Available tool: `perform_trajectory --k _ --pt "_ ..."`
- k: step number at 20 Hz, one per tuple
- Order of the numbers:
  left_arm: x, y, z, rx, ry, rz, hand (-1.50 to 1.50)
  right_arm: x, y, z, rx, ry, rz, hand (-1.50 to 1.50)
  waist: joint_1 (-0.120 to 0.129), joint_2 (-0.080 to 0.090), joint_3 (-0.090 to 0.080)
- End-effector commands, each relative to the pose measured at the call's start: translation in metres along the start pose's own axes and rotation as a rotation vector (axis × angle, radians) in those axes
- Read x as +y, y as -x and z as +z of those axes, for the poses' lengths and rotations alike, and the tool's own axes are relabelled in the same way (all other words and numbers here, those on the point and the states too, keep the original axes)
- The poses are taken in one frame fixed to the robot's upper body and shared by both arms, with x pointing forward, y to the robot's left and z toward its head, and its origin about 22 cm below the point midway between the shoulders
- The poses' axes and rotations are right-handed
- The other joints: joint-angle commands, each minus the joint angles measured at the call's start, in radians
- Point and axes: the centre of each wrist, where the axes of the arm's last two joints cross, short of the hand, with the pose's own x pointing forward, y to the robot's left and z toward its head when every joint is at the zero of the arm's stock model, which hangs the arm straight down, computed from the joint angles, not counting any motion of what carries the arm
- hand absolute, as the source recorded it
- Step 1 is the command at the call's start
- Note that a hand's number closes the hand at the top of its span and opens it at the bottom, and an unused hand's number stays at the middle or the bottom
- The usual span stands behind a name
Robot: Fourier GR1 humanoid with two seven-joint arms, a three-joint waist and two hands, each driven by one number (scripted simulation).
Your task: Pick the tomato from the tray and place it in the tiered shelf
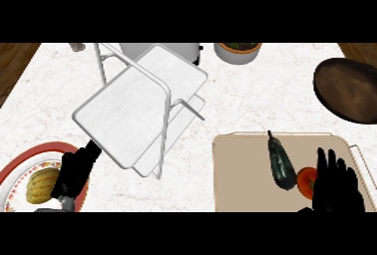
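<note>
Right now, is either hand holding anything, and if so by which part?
Nothing is held. The right hand is open, fingers straight, over the tray beside the tomato. The left hand shows no object in it.

White marble counter (pixel 250 107) — tiered shelf (pixel 140 109), beige tray (pixel 243 189), red-rimmed plate (pixel 22 167), dark bowl (pixel 350 89), plant pot (pixel 238 52)

Pale marbled stone on the counter (pixel 265 99), smooth, faintly veined. Brown grained wood on the floor (pixel 15 60) at the corners. White matt shelves on the tiered shelf (pixel 140 112), thin grey metal rods for the frame. Beige matt tray (pixel 243 189). Glossy dark skin on the eggplant (pixel 280 162). Dark brown bowl (pixel 350 89), dull sheen. Matt black hands (pixel 335 184).
</note>
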Motion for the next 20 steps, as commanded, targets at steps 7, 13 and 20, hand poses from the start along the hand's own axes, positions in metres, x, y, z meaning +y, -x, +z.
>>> perform_trajectory --k 7,13,20 --pt "-0.009 -0.002 0.004 -0.003 -0.011 0.002 0.00 0.013 0.007 -0.035 -0.002 -0.012 0.017 -1.50 0.002 -0.001 0.001" --pt "0.011 -0.005 -0.010 -0.015 0.017 -0.009 0.00 0.035 0.014 -0.044 -0.005 -0.033 0.019 1.50 0.001 0.000 0.001" --pt "-0.007 0.013 -0.012 -0.001 0.011 -0.001 0.00 0.026 0.016 -0.061 -0.133 -0.005 0.020 1.50 -0.001 0.000 0.001"
